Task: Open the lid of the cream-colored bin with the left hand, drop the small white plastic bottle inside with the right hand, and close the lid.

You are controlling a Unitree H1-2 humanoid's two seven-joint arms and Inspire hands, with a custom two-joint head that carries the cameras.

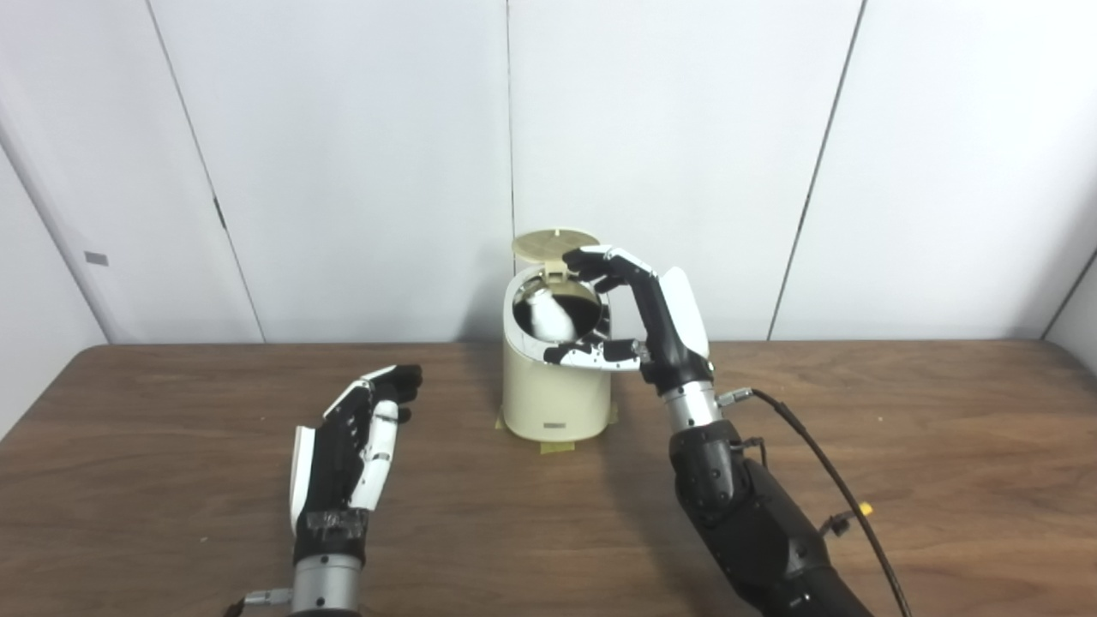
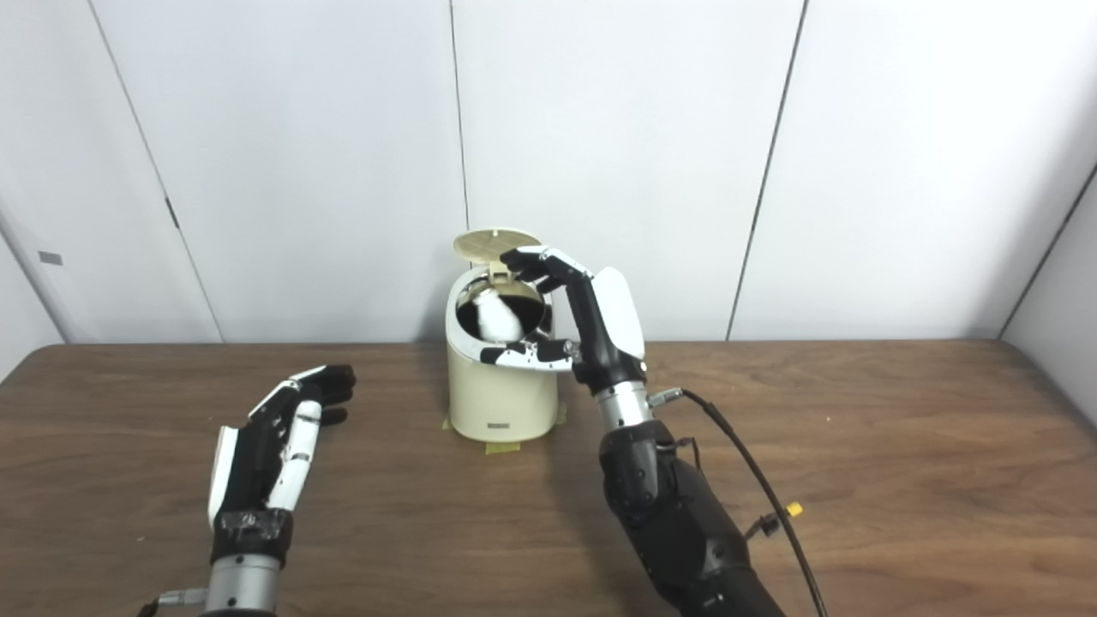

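The cream-colored bin point(image 1: 555, 396) stands at the table's back middle, its round lid point(image 1: 555, 243) tipped up at the rear. Inside the dark opening shows the small white plastic bottle point(image 1: 545, 317), blurred and clear of any fingers. My right hand point(image 1: 653, 319) arches over the bin's right rim, its fingers apart on either side of the opening, holding nothing. My left hand point(image 1: 356, 446) hovers well above the table to the bin's left, open and empty, well apart from the bin.
Strips of yellow tape point(image 1: 557, 447) hold the bin's base to the brown wooden table point(image 1: 900, 480). A black cable point(image 1: 823, 467) runs along my right forearm. White wall panels close off the back.
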